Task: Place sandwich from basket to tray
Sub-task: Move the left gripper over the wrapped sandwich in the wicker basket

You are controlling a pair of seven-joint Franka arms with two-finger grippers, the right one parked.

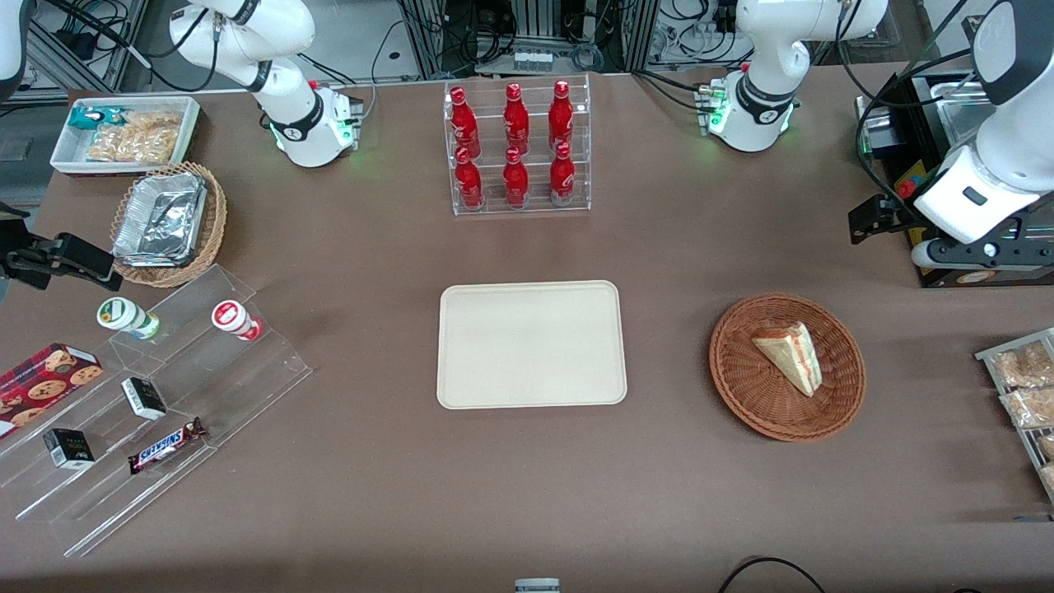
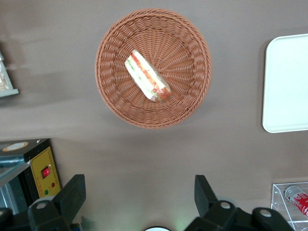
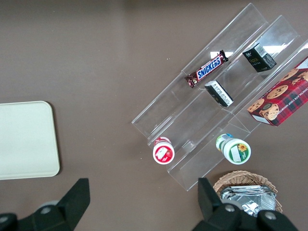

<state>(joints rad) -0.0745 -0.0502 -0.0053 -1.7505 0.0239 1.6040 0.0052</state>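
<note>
Inside the wicker basket [image 1: 787, 366] the wrapped sandwich [image 1: 792, 356] lies on its side, well apart from the cream tray [image 1: 531, 344]; the gripper [image 2: 139, 197] hangs high, spread wide and empty, positioned for descent.

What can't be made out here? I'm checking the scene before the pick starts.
- Sandwich in the basket: its underside is hidden, and the filling is too small to name.
- Gripper, open, above bare table farther from the front camera than the basket: the front view's edge cuts off part of its arm.
- Tray: cut off by the left wrist view's edge.
- Snack packets: cropped by the front view's edge.
</note>
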